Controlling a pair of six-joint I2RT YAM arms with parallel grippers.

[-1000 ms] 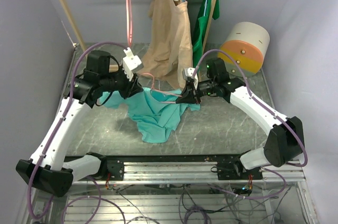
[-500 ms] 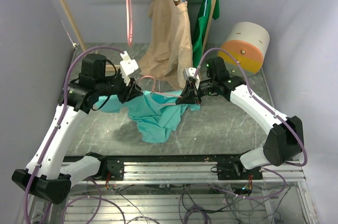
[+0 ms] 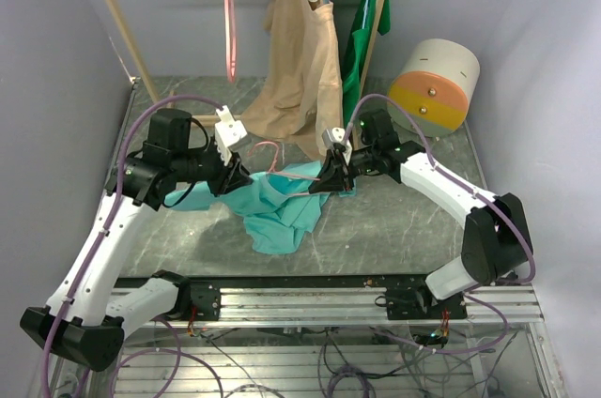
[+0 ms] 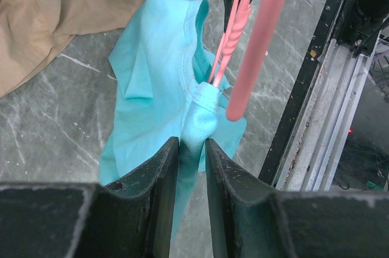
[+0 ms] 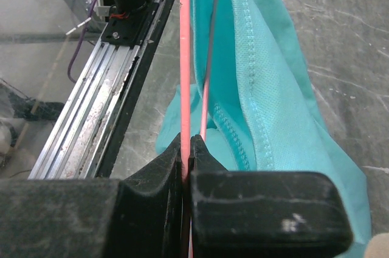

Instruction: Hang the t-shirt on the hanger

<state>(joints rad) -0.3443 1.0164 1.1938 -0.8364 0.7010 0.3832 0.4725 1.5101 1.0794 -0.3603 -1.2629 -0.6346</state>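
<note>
t-shirt [image 3: 280, 215]: soft teal knit w/ stitched ribbed collar, crumpled in a heap on the grey marbled table [image 3: 394, 220]. left gripper [image 4: 189, 163] at the shirt's collar edge, jaws part open around a bunched fold of cloth. hanger [image 5: 184, 57]: thin smooth pink rod, partly ridged, lying against the shirt's collar. right gripper [image 5: 185, 148] at the shirt's right side, jaws pinched tight on the rod. vs 1 s ago: grippers slightly closer together over the shirt, right elbow swung in.
</note>
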